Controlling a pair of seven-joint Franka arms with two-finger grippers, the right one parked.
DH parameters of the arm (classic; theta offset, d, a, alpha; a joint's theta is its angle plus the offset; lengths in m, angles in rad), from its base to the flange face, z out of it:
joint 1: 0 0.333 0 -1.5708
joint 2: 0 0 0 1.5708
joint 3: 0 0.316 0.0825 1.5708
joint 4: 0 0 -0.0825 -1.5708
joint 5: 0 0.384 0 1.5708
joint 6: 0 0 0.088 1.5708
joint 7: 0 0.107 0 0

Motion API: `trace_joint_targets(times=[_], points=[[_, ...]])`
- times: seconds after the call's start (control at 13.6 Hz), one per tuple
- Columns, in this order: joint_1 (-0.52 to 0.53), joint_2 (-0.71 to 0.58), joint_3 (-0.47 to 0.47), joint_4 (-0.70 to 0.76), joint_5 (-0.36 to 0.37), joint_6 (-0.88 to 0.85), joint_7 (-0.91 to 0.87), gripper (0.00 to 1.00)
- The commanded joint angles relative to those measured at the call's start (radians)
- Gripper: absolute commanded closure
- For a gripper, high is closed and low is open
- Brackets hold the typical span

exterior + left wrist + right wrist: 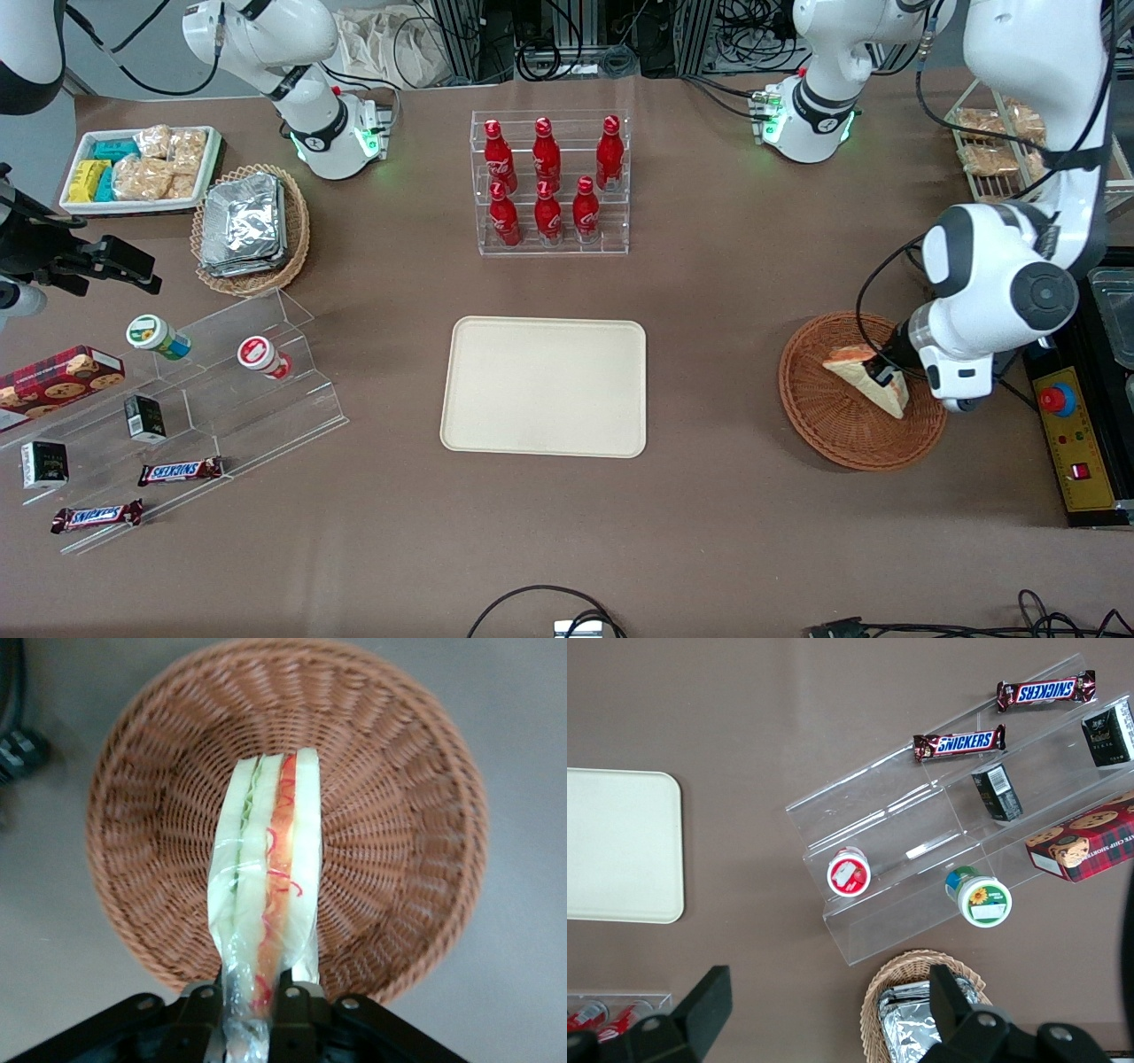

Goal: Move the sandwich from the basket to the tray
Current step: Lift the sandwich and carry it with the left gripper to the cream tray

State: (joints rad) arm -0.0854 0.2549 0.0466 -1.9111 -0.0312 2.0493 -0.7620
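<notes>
The sandwich (864, 377) is a pale bread wedge in clear wrap with orange-red and green filling. My left gripper (886, 374) is shut on it and holds it over the reddish-brown wicker basket (824, 416), toward the working arm's end of the table. In the left wrist view the black fingers (297, 1005) pinch the wrapped end of the sandwich (270, 868), which hangs over the inside of the basket (390, 850). The cream-beige tray (545, 385) lies bare at the middle of the table, and also shows in the right wrist view (620, 846).
A clear rack of red bottles (549, 182) stands farther from the front camera than the tray. A tan basket of foil packets (248, 226), a white snack tray (137, 168) and a clear stepped stand (221, 390) lie toward the parked arm's end. A control box (1076, 443) sits beside the basket.
</notes>
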Motion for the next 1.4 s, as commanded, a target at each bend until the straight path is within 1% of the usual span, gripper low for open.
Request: trace_joint_targets(times=[0.0,0.29,0.44,0.59,0.66,0.81,0.96,1.03,1.25,1.33], points=[[-0.014,-0.014,-0.001,0.203,0.034,-0.209,0.193,1.0],[-0.077,0.0,-0.022,0.458,0.033,-0.424,0.493,1.0],[-0.105,0.01,-0.074,0.552,0.034,-0.48,0.553,1.0],[-0.151,0.053,-0.109,0.63,0.034,-0.521,0.552,1.0],[-0.189,0.099,-0.113,0.682,0.034,-0.547,0.547,1.0],[-0.275,0.191,-0.111,0.792,0.034,-0.575,0.474,1.0],[-0.328,0.279,-0.117,0.848,0.028,-0.569,0.405,1.0],[-0.361,0.317,-0.116,0.877,0.03,-0.568,0.4,1.0],[-0.428,0.431,-0.113,0.914,0.037,-0.548,0.351,1.0],[-0.447,0.461,-0.111,0.914,0.039,-0.513,0.33,1.0]])
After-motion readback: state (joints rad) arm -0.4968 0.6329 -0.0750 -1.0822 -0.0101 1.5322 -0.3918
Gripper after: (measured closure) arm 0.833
